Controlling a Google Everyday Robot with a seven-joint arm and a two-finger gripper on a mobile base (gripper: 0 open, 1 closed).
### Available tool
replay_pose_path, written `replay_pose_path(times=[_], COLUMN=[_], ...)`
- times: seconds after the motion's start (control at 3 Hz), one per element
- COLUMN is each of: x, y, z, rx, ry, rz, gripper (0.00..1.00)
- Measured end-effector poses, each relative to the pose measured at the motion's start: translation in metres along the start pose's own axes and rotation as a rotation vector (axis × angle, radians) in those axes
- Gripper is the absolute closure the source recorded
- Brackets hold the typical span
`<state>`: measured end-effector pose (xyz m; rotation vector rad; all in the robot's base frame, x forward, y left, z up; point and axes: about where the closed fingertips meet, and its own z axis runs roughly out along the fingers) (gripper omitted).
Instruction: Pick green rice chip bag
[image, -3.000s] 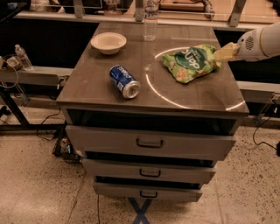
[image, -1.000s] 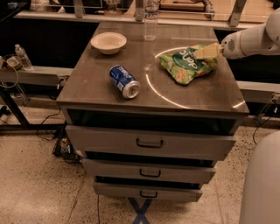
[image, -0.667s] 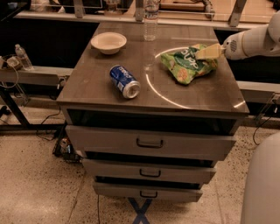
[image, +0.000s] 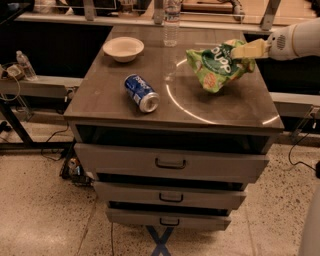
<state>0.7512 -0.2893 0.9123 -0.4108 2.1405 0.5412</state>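
Observation:
The green rice chip bag (image: 216, 65) hangs tilted at the right of the cabinet top (image: 115, 95), lifted by its upper right corner, its lower end just above or touching the surface. My gripper (image: 239, 50) reaches in from the right on a white arm and is shut on that corner of the bag.
A blue can (image: 141, 93) lies on its side left of centre. A white bowl (image: 123, 48) sits at the back left and a clear water bottle (image: 171, 20) at the back centre. The cabinet has three drawers below (image: 170, 163). A small bottle (image: 23, 64) stands on the left shelf.
The bag lay flat on the top with my gripper at its right edge. Now the gripper has closed on the corner and raised it, so the bag hangs tilted.

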Motion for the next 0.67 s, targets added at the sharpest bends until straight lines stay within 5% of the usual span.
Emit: replay_pose_path(times=[0.33, 0.67], x=[-0.0302, -0.0302], y=[0.037, 0.0371], z=[-0.0453, -0.0452], rx=[-0.019, -0.019], ry=[-0.078, -0.078], rz=[0.016, 0.016], gripper=[1.0, 1.0])
